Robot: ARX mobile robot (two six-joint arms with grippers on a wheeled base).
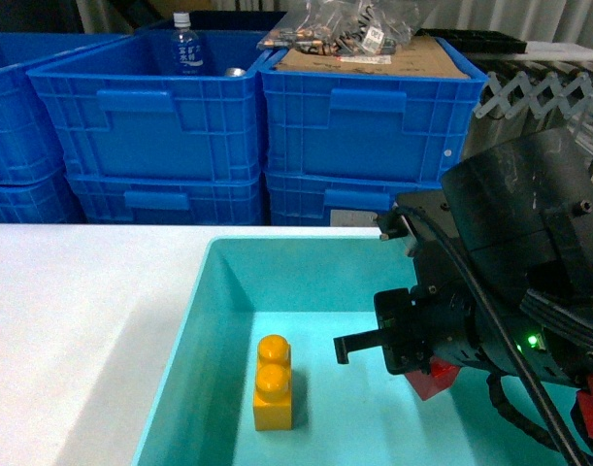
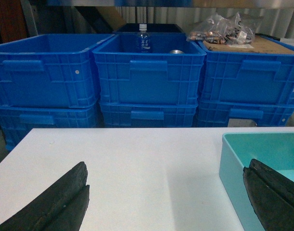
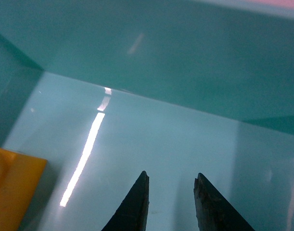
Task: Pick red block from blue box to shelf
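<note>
Although the right gripper (image 3: 171, 202) hangs low inside the blue box (image 1: 194, 340), its fingers stand slightly parted and empty; the red block (image 1: 434, 377) lies beneath the arm, ungrasped. Nothing has reached the shelf; the left gripper (image 2: 166, 202) idles wide open.

The blue box (image 1: 194, 330) is a light turquoise tray with smooth sloping walls and a flat, glossy bottom, open on top. It sits on the white desk, filling the head view from about 5 to 7 o'clock, its far wall running across the middle. The red block (image 1: 434, 377) shows only as a small glossy red corner on the box floor at about 4 o'clock; the rest is hidden.
</note>
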